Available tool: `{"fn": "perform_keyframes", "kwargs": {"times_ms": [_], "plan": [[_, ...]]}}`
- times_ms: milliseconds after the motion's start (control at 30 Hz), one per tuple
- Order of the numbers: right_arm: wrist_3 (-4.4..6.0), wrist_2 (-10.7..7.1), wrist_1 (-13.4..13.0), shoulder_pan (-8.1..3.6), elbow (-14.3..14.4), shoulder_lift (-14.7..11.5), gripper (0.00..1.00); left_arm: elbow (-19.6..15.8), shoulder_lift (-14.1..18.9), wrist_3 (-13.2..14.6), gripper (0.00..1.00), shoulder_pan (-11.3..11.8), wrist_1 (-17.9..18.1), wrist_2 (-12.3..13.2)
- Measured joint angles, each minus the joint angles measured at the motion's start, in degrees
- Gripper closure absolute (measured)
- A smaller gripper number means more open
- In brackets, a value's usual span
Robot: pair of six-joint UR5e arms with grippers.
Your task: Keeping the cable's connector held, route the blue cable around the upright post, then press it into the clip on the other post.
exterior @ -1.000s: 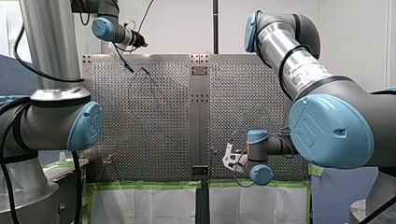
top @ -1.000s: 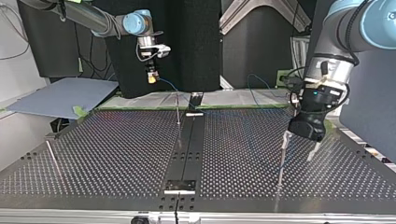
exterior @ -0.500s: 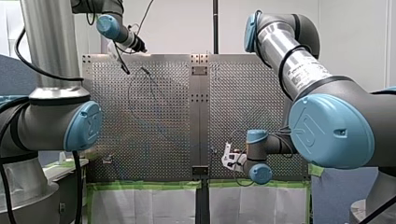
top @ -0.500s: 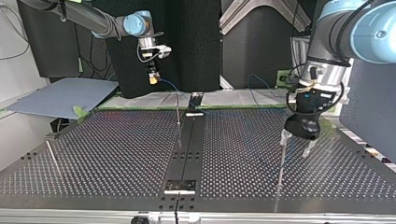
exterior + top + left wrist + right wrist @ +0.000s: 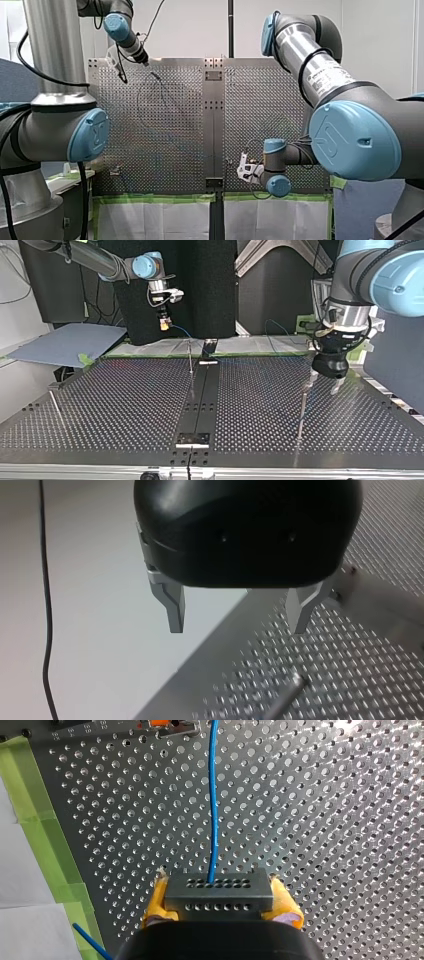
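Right claw (image 5: 162, 324): yellow pads (image 5: 156, 899) clamped on both sides of the grey connector (image 5: 218, 892). The blue cable (image 5: 214, 805) leaves the connector's face and runs ahead over the perforated table (image 5: 325, 820), slightly wavy, past the right side of a bracket (image 5: 170, 725) with orange parts and out of view. In the top view the connector hangs in the air above the table's far edge, left of the dark centre strip (image 5: 200, 400). The cable shows there as a thin blue line from the connector toward the strip's far end. Left claw (image 5: 324, 384): black body, metal fingers (image 5: 175, 610) apart, nothing between them. In the top view it hangs well right of the strip, one finger at the top of an upright post (image 5: 301, 412); contact cannot be told. In the left wrist view the post's tip lies beneath one finger, not between the pair. A second post (image 5: 190, 357) stands just left of the strip near its far end. Green tape (image 5: 45, 830) lines the table edge beside the right claw.
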Motion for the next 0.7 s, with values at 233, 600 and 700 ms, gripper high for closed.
{"fn": "perform_keyframes", "kwargs": {"times_ms": [233, 600, 700], "plan": [[-0.07, 0.00, 0.00, 0.07, -0.01, -0.01, 1.00, 0.57, -0.83, 3.73, 0.00, -0.03, -0.44, -3.73], [-0.08, 0.00, 0.17, 0.19, -0.01, 0.00, 1.00, 4.74, -3.78, 9.97, 0.00, 0.37, 0.00, -5.21], [-0.07, 0.00, 0.28, 0.23, -0.01, 0.00, 1.00, 4.89, -3.96, 11.83, 0.00, 0.20, -0.13, -4.33]]}}
